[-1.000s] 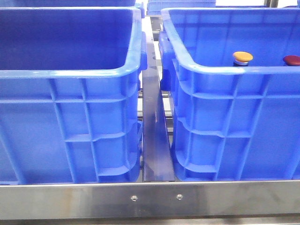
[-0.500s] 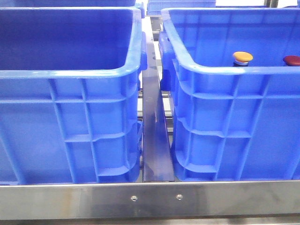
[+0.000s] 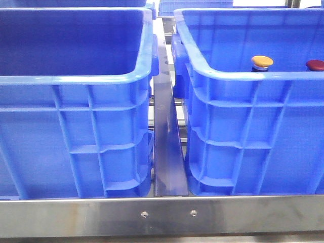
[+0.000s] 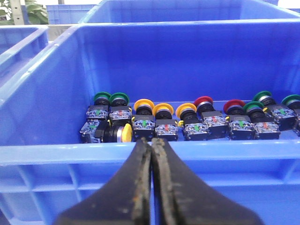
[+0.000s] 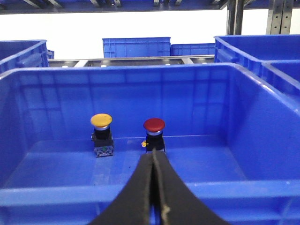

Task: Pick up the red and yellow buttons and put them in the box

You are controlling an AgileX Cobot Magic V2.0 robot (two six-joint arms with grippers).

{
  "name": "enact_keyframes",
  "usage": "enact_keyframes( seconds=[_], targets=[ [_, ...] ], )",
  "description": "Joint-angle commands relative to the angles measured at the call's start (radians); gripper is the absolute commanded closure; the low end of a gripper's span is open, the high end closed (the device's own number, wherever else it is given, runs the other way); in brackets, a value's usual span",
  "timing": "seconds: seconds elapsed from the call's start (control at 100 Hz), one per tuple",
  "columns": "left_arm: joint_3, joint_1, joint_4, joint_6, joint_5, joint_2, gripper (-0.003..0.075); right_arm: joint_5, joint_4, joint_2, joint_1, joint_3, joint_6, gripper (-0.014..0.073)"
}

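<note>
A yellow-orange button and a dark red button are showing against the plain blue crate at the centre of the frame. Elsewhere, green, yellow and red caps are lining another blue crate, behind black fingers.

Two buttons side by side in right crate; second crate left.

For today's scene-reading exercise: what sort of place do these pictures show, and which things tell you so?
Probably a factory or warehouse parts-sorting station. Large blue crates sit on a steel frame, one crate holds rows of industrial push buttons, and more crates stand stacked on racking behind.
</note>
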Motion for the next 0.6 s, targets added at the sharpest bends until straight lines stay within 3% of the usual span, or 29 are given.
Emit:
enact_keyframes(
  seconds=[0.0,0.59],
  targets=[
    [0.048,0.001,-0.006,-0.008,-0.078,-0.033,0.0739,-0.050,-0.038,-0.033,0.005,-0.017,0.026,0.0661],
    [0.048,0.001,-0.006,-0.008,-0.078,-0.033,0.0739,-0.036,-0.038,-0.036,0.006,-0.018,0.026,0.0661]
  ],
)
